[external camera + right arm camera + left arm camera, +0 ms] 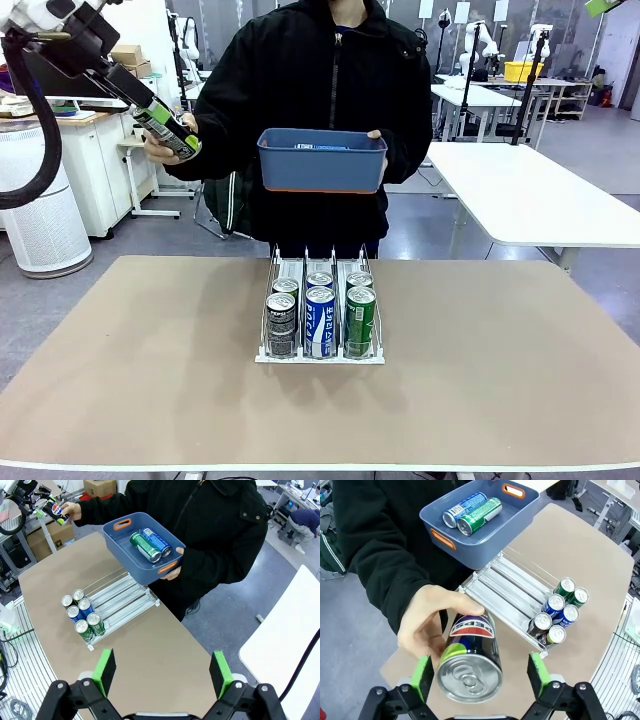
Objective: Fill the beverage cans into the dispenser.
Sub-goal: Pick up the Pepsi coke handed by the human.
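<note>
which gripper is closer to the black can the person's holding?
Left. The left gripper is open around the black can in the person's hand; the right gripper hangs open over the table, far off.

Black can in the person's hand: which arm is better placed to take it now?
Left. The left gripper has its jaws open on either side of the black can, which the person's hand holds up to it. The right gripper hangs open above the table, well away from that can.
</note>
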### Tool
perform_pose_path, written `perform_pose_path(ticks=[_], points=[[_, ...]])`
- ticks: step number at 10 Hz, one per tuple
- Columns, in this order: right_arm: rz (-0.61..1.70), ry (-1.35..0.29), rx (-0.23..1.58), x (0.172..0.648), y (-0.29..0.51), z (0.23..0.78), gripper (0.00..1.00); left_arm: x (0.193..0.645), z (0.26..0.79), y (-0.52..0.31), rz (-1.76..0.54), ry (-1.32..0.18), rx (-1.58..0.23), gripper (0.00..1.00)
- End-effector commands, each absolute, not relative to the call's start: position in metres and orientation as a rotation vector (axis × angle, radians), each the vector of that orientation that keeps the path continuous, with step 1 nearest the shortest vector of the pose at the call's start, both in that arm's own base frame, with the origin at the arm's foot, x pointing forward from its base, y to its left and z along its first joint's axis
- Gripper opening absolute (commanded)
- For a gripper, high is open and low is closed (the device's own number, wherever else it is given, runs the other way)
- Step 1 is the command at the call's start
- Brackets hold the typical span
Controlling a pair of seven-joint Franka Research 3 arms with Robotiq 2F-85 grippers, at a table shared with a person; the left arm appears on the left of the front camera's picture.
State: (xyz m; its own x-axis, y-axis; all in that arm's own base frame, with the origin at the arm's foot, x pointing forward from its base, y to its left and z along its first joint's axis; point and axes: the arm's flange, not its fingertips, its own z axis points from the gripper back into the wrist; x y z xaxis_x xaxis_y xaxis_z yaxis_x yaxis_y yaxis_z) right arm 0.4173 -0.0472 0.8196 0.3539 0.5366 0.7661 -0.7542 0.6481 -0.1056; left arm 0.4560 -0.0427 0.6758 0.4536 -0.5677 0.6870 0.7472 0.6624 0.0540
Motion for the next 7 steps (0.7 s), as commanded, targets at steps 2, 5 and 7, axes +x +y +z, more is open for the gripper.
perform_pose_path(ticks=[2, 5, 7], points=[[0.846, -0.871, 0.284, 0.4177, -0.0471, 0.8187, 1.0, 0.4644, 0.6736, -0.0441, -0.837, -0.755, -0.31, 1.0], [0.846, -0.871, 0.284, 0.4177, -0.0471, 0.8187, 1.0, 0.4686, 0.67, -0.0417, -0.837, -0.749, -0.324, 1.0], [0.846, -0.871, 0.284, 0.4177, -0.0471, 0.8187, 1.0, 0.4642, 0.6715, -0.045, -0.821, -0.731, -0.29, 1.0]])
